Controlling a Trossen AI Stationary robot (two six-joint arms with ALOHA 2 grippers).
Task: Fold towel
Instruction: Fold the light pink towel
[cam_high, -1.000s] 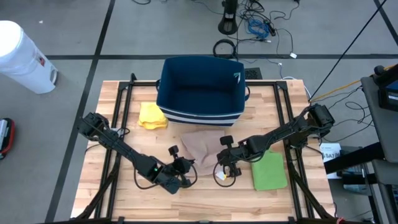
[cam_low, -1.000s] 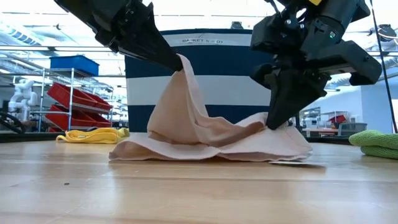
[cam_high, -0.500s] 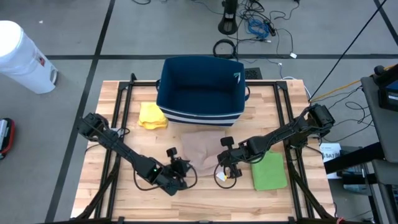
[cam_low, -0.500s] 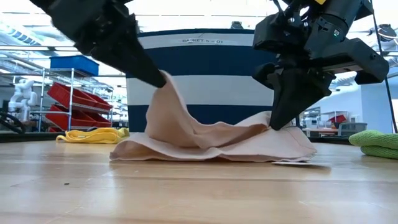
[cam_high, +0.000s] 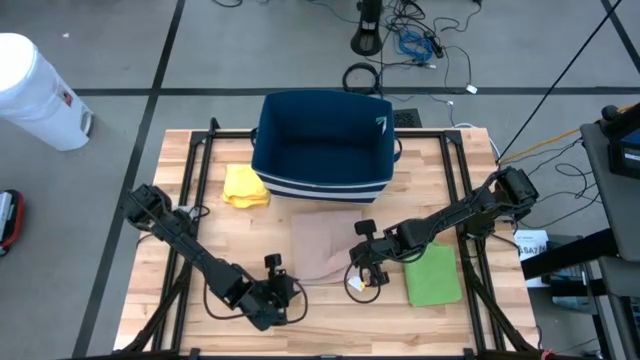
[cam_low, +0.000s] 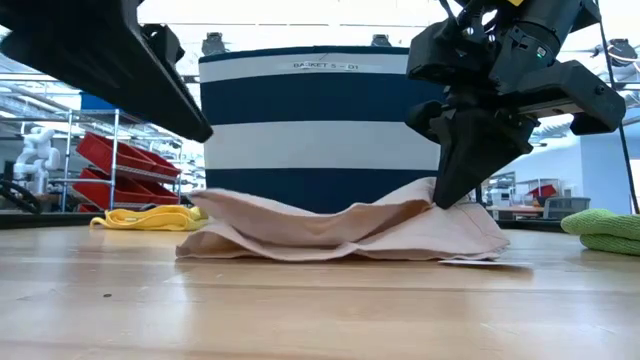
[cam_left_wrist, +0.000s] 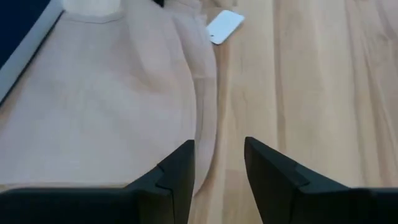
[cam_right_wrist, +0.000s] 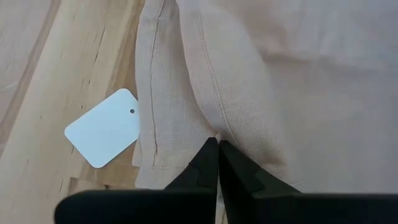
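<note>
The beige towel (cam_high: 325, 245) lies rumpled on the wooden table in front of the navy basket; in the low view the towel (cam_low: 340, 225) rests low, with its right end raised. My left gripper (cam_high: 286, 288) hovers open just off the towel's near left edge, and the left wrist view shows its fingers (cam_left_wrist: 219, 158) apart with nothing between them. My right gripper (cam_high: 365, 270) is shut on the towel at its near right end. My right gripper pinches a raised ridge of cloth (cam_right_wrist: 214, 127) between its two fingertips, close to the towel's hemmed edge at the near right end. The fingers come slanting down from above. That end (cam_low: 455, 195) is held slightly up; the remainder lies slack on the table.
A navy, white-striped basket (cam_high: 322, 145) stands behind the towel. A yellow cloth (cam_high: 245, 185) lies at the far left and a green cloth (cam_high: 433, 275) at the right. A white tag (cam_right_wrist: 102, 127) lies on the wood beside the towel's edge.
My left gripper has opened and let go of the towel's raised left part, then drawn back toward the table's near left. That part has dropped but its left tip still stands up off the layer beneath. The right end has stayed pinched and raised.
</note>
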